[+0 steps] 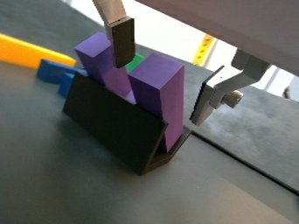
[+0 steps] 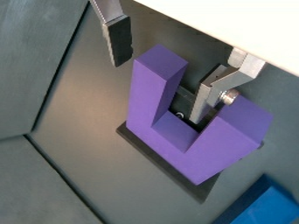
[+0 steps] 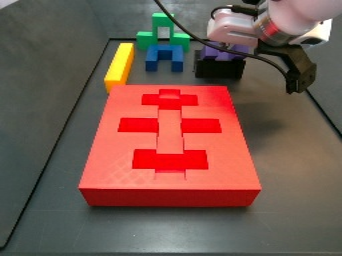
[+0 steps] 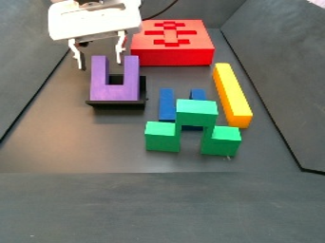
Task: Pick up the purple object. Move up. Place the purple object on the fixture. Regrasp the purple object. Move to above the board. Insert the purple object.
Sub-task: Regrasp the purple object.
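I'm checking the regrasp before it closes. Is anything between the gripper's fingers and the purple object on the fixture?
Nothing visible. The gripper is open around one prong of the purple object, which rests on the fixture. In both wrist views only open air separates each finger from that prong.

My hand hangs open just above the purple object, which leans on the fixture. One finger stands clear outside a prong; the other sits down in the slot between the prongs. In a side view, bare surface lies open beside the fixture, toward the near edge. On the other side the blue block, green block and yellow bar crowd close. The board fills the surface's middle; above its flat top nothing stands in my way.
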Controlling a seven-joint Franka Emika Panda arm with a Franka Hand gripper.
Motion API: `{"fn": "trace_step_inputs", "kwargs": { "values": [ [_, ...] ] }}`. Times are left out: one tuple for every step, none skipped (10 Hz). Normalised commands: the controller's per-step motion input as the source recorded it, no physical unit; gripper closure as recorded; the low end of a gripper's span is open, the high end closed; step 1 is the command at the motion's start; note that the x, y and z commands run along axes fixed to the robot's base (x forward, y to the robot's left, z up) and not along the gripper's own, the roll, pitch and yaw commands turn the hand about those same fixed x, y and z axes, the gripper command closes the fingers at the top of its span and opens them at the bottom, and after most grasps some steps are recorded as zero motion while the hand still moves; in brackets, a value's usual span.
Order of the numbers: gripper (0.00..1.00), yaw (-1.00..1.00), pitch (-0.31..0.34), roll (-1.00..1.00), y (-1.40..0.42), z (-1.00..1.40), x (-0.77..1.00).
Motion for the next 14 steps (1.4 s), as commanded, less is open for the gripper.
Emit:
{"fn": "trace_step_inputs", "kwargs": {
  "values": [
    [0.0, 0.29, -0.106, -0.19, 0.0, 0.0, 0.0],
    [0.0, 0.17, -0.051, 0.0, 0.0, 0.0, 0.0],
    [0.0, 0.0, 0.0, 0.14, 0.0, 0.0, 0.09],
    [0.0, -0.02, 0.0, 0.3, -0.11, 0.0, 0.19],
    [0.0, -0.02, 0.057, 0.24, -0.09, 0.0, 0.18],
    [0.0, 0.0, 0.071, 0.19, -0.1, 0.0, 0.09],
    [0.0, 0.0, 0.0, 0.07, -0.04, 0.0, 0.0],
    [0.0, 0.0, 0.0, 0.0, 0.0, 0.0, -0.01],
    [0.0, 0.0, -0.009, 0.0, 0.0, 0.0, 0.0],
    [0.0, 0.0, 0.0, 0.0, 0.0, 0.0, 0.0],
    [1.0, 0.0, 0.0, 0.0, 0.0, 0.0, 0.0],
    [1.0, 0.0, 0.0, 0.0, 0.0, 0.0, 0.0],
    [1.0, 0.0, 0.0, 0.0, 0.0, 0.0, 0.0],
    [1.0, 0.0, 0.0, 0.0, 0.0, 0.0, 0.0]
  ]
}}
